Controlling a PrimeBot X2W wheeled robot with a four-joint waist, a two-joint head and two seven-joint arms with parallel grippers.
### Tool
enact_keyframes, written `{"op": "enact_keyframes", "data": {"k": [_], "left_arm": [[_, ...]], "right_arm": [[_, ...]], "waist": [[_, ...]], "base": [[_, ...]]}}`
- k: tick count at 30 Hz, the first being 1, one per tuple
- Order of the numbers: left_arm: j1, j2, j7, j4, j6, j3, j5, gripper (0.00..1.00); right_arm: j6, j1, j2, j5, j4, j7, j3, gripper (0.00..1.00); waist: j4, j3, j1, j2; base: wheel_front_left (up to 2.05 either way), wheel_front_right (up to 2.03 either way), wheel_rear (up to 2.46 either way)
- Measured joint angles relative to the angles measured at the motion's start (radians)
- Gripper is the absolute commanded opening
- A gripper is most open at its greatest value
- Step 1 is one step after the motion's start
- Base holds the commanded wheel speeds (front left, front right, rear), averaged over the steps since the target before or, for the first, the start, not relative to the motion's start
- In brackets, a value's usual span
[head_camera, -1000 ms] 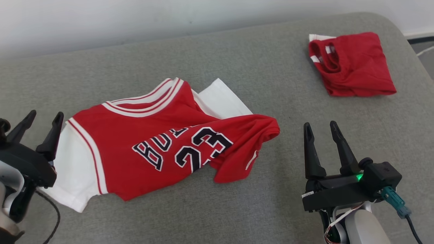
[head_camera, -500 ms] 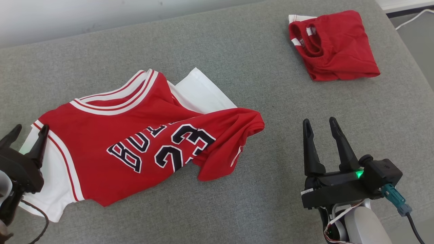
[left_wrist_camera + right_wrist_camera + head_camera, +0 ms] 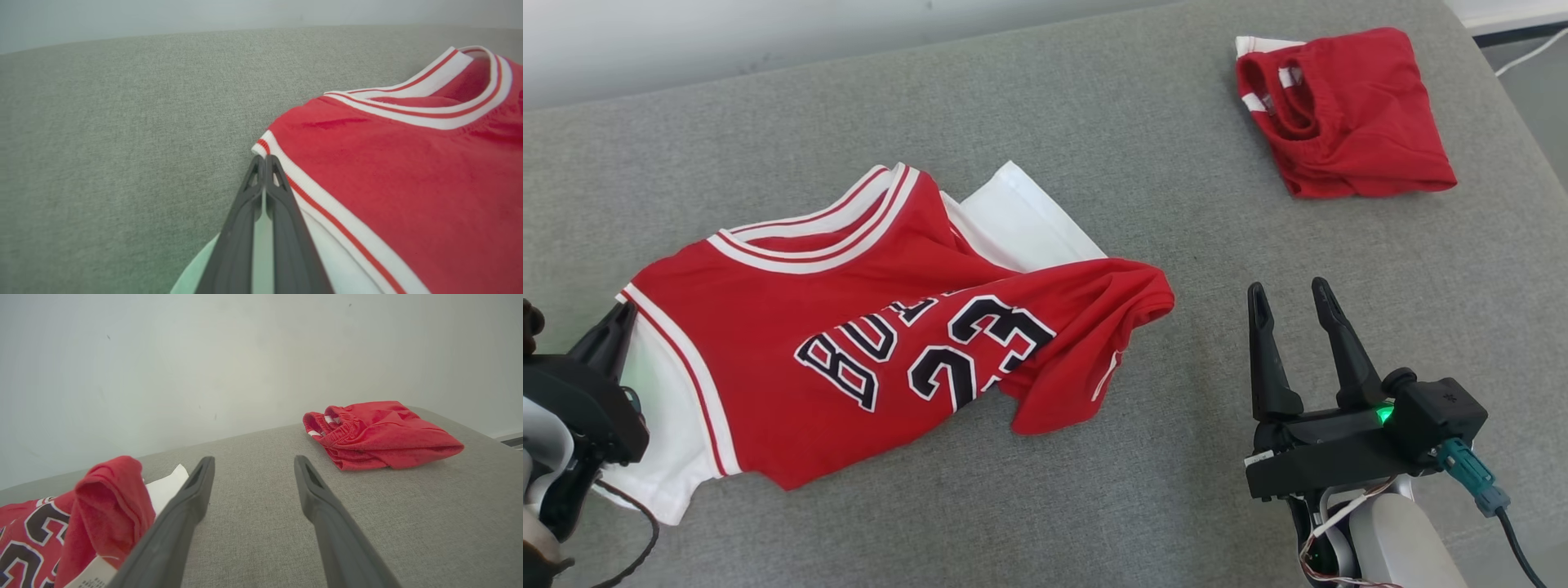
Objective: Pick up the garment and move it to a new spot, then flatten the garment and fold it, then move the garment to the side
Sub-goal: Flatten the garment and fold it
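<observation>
While the head view looks down on the grey cushion [image 3: 1094, 114], we start at the far left. The left gripper [image 3: 623, 312] sits low at the jersey's shoulder corner. From the left wrist view, its two dark fingers [image 3: 282, 212] are pressed tight together, tips right against the white-and-red trim. Whether any cloth is nipped between them, I cannot tell. The white sleeve [image 3: 666, 425] lies just under those fingers, spreading toward the near edge.

Moving right, there's the jersey [image 3: 792, 310] itself. It's red, lying left of centre on the cushion, striped collar toward the wall and the black "23" face up. It is far from flat. The right half is bunched and folded over on itself into a rumpled lump [image 3: 1111, 310], with a second white sleeve [image 3: 1021, 224] poking out behind it.

On we go, and here's the right gripper [image 3: 1287, 286]. It is well apart from the jersey's bunched end, over bare cushion, fingers pointing up the head view. They are spread wide with nothing between them, and the right wrist view confirms only grey fabric in the gap. A green light [image 3: 1382, 415] glows on its body.

Far right and to the back, a folded pair of red shorts [image 3: 1364, 122] rests near the cushion's corner, elastic waistband facing left.
</observation>
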Motion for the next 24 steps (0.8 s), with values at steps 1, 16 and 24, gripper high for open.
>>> {"op": "enact_keyframes", "data": {"k": [1, 16, 24], "left_arm": [[-0.002, 0.001, -0.001, 0.002, 0.0, -0.005, -0.008, 0.0], [0.06, 0.003, -0.095, -0.067, 0.024, -0.039, -0.02, 0.0], [0.234, 0.042, -0.104, -0.293, 0.113, -0.014, -0.049, 0.0]], "right_arm": [[0.0, 0.0, 0.0, 0.0, 0.0, 0.0, 0.0, 1.0], [0.0, 0.022, 0.0, 0.001, 0.019, 0.0, -0.013, 1.0], [0.0, 0.059, 0.0, 0.003, 0.025, 0.0, -0.042, 1.0]], "waist": [[0.003, -0.002, 0.0, 0.0], [0.066, -0.072, 0.0, -0.0002], [0.136, -0.12, -0.0001, -0.0002]], "base": [[0.0, 0.0, 0.0], [0.0, 0.0, 0.0], [0.0, 0.0, 0.0]]}}
